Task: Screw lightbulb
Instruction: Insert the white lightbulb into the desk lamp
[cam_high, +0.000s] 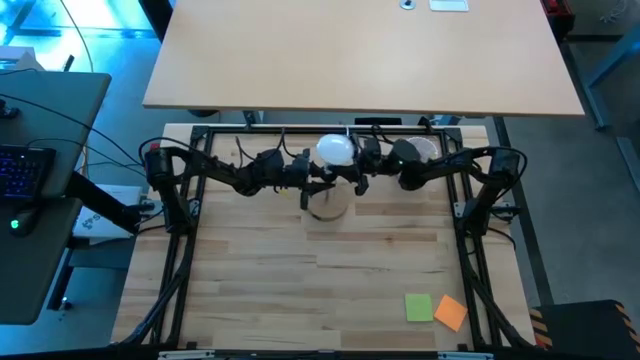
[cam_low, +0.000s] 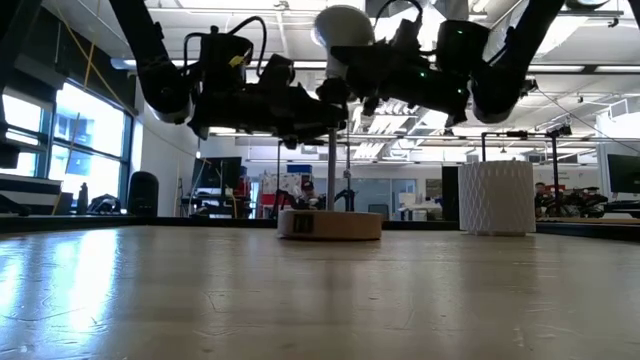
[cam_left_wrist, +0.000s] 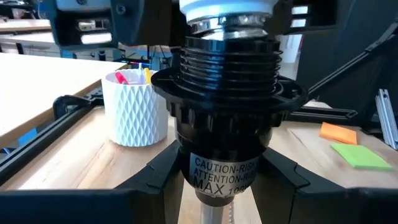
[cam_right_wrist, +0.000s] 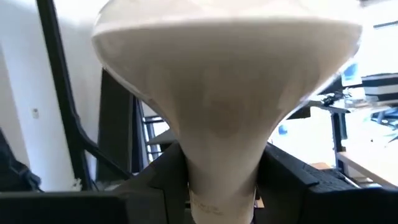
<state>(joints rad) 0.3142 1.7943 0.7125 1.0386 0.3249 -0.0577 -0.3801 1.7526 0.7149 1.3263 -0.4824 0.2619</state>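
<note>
- Nearest, the wooden table (cam_high: 300, 290) is bare at the front, apart from a green note (cam_high: 418, 307) and an orange note (cam_high: 451, 313) lying near its right front corner.
- Toward the back of the table, a round wooden base (cam_low: 329, 223) sits flat, with a thin post (cam_low: 331, 172) rising upright from its middle.
- A black socket (cam_left_wrist: 227, 118) is carried at the top of the post; the left gripper (cam_left_wrist: 224, 177) is closed on its lower body from both sides, so the stand is braced.
- The bulb (cam_right_wrist: 227, 81) is held directly above the socket, globe up; its metal base (cam_left_wrist: 227, 22) is seen entering the socket's mouth.
- The right gripper (cam_right_wrist: 224, 186) is closed on the bulb's narrow neck, a finger on each side.
- The step in hand is judged to be threading the bulb in. It is best done with the bulb kept upright and centred over the socket, turned gently with light downward pressure, while the socket is kept clamped so the stand cannot twist.
- A tilted bulb is likely to cross-thread; a hard squeeze on the neck is best avoided.
- Farther back and to the right, a white ribbed cup (cam_left_wrist: 135, 112) holding pink items stands apart from the stand.
</note>
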